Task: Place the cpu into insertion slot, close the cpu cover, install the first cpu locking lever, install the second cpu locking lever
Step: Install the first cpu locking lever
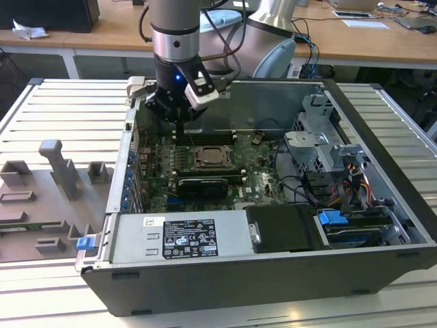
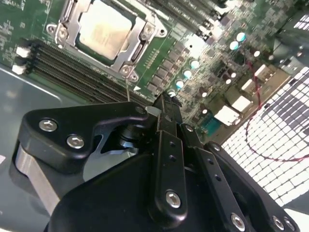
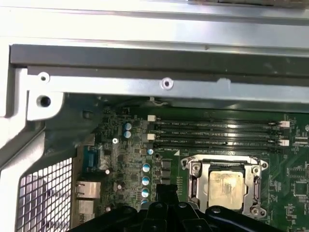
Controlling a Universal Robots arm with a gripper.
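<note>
Resting in the insertion slot [image 2: 89,52], the cpu [image 2: 104,29] sits framed by the lowered cpu cover [image 2: 137,48].
Our jaws hang clenched and empty beside that slot; we judge an off-line descent could strike the cover and jar the cpu.

Silver-grey cylindrical arm [image 1: 174,27], black band at wrist, blue light [image 1: 179,75], white-grey camera block [image 1: 203,89] on the side. Matte black gripper [image 2: 166,100], chunky linkage, silver screw heads [image 2: 48,125].
</note>
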